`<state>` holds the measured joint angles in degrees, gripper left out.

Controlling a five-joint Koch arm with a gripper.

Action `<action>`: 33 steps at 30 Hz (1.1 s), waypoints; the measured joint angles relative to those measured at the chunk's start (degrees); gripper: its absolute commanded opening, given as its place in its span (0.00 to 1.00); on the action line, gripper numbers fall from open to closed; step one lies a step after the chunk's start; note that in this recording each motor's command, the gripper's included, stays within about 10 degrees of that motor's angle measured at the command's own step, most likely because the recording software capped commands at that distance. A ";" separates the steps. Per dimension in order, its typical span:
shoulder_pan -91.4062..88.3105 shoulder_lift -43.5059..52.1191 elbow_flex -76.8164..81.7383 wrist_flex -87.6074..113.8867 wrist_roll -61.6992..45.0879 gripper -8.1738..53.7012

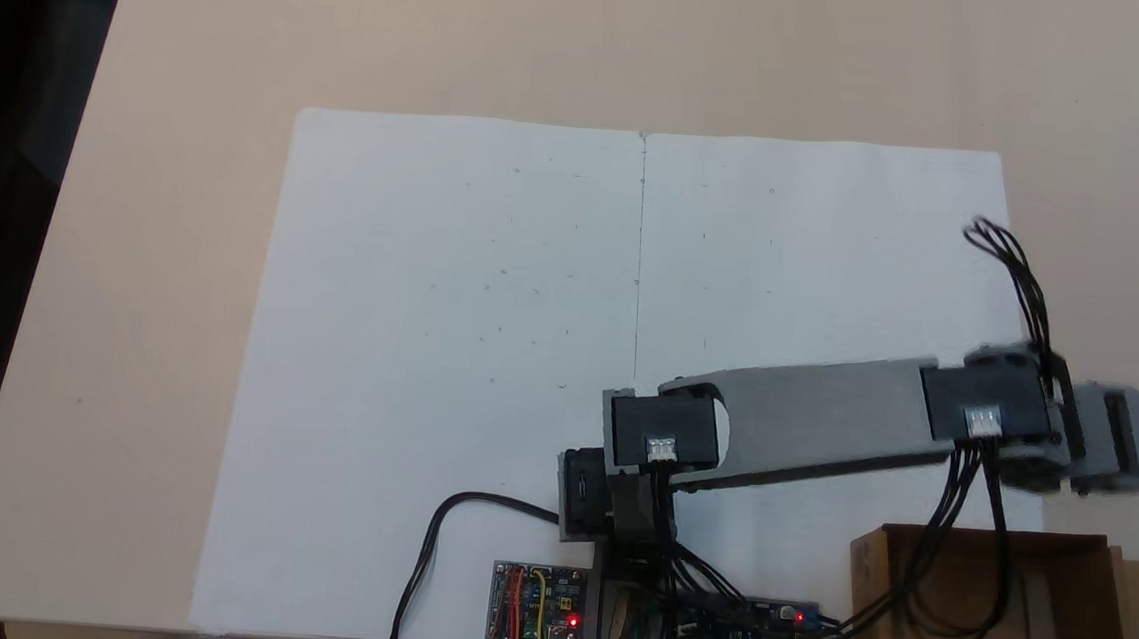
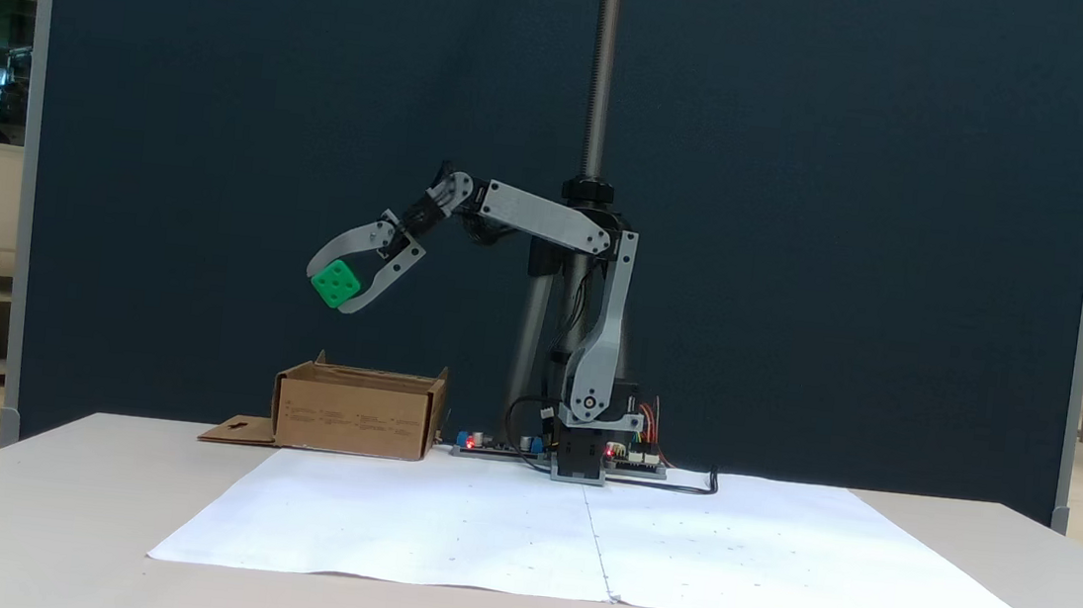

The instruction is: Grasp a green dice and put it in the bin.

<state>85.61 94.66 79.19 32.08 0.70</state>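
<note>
The grey-and-black hobby arm (image 2: pixel 597 349) is standing on its base at the far edge of the white paper sheet (image 2: pixel 608 539), its lower link rising almost upright and its upper link reaching out level toward the left of a fixed view, then bending down at the wrist. The gripper (image 2: pixel 341 287) is pointing down and to the left, its two curved grey jaws clamping the small bright green plastic dice (image 2: pixel 336 283), which is showing a face of round pips to the camera. The dice is hanging in the air, well above the brown cardboard bin (image 2: pixel 357 412) and slightly left of its middle. In a fixed view from above, the arm (image 1: pixel 823 422) is stretching to the right, its blurred gripper end lying just beyond the bin (image 1: pixel 1059 634) at the lower right corner. The bin is sitting on the pale table (image 2: pixel 34 513) just beside the paper.
</note>
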 measured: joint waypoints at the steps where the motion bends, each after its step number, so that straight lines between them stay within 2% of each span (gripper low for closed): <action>1: 4.92 -0.09 0.00 0.00 0.00 0.32; 12: 16.26 -7.12 -1.67 3.69 0.00 0.32; 26: 17.75 -10.02 -1.67 14.06 -0.09 0.32; 27: 17.75 -10.20 -1.49 14.06 -0.09 0.36; 29: 17.84 -10.90 -1.76 14.06 -0.09 0.65; 30: 17.84 -11.87 -1.67 14.06 -0.09 0.68; 33: 17.75 -14.59 -1.58 14.06 -0.09 0.86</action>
<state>103.36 80.07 77.61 46.14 0.62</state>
